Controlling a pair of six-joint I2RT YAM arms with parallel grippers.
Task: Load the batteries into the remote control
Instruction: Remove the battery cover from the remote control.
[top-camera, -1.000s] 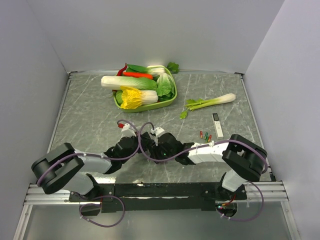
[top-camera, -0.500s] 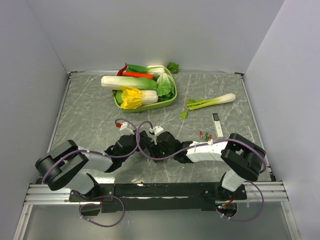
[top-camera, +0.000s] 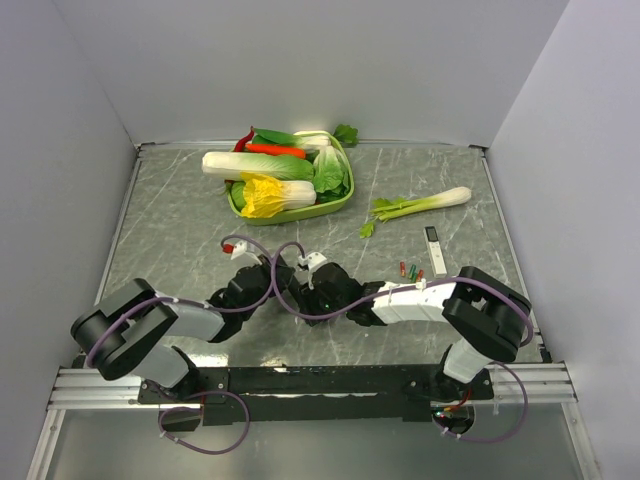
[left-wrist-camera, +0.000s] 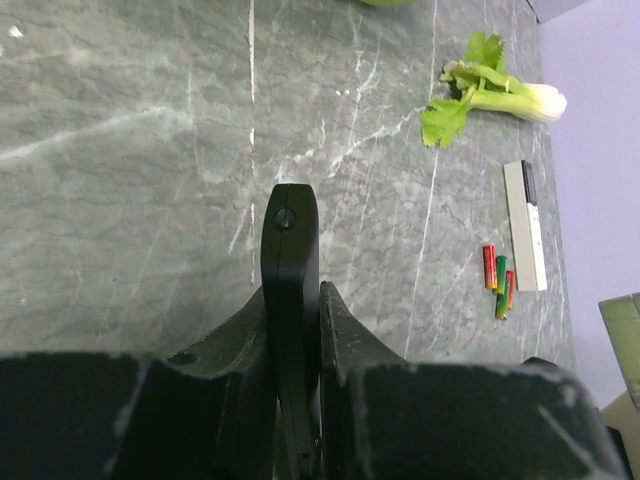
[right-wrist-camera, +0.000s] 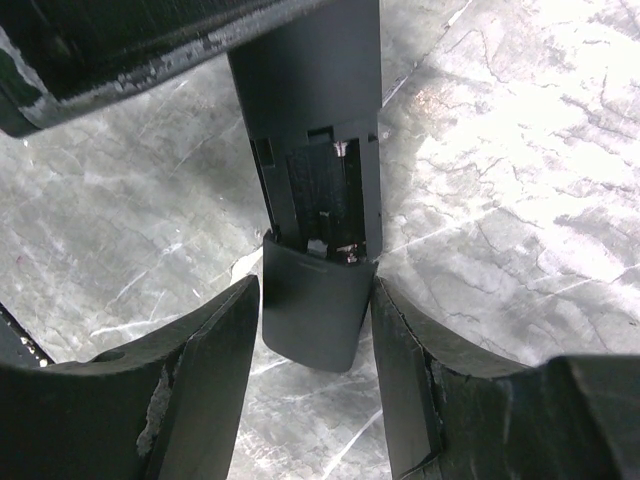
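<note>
The black remote control (left-wrist-camera: 291, 260) is held edge-on in my left gripper (left-wrist-camera: 293, 292), which is shut on it just above the table. In the right wrist view the remote (right-wrist-camera: 310, 90) shows its back, with the battery slot (right-wrist-camera: 325, 195) partly uncovered and empty. Its cover (right-wrist-camera: 312, 310) is slid partly off and sits between the fingers of my right gripper (right-wrist-camera: 315, 290), which stands part open around its sides. From above, both grippers meet at the table's near middle, left (top-camera: 270, 284) and right (top-camera: 312, 286). The red and green batteries (top-camera: 410, 270) lie to the right.
A slim white device (top-camera: 434, 250) lies just beyond the batteries. A celery stalk (top-camera: 420, 203) lies farther back on the right. A green basket (top-camera: 335, 207) full of vegetables stands at the back middle. Grey walls close in the table on three sides.
The left gripper with the remote has shifted slightly away from the near edge. The left arm's elbow has moved in toward the middle.
</note>
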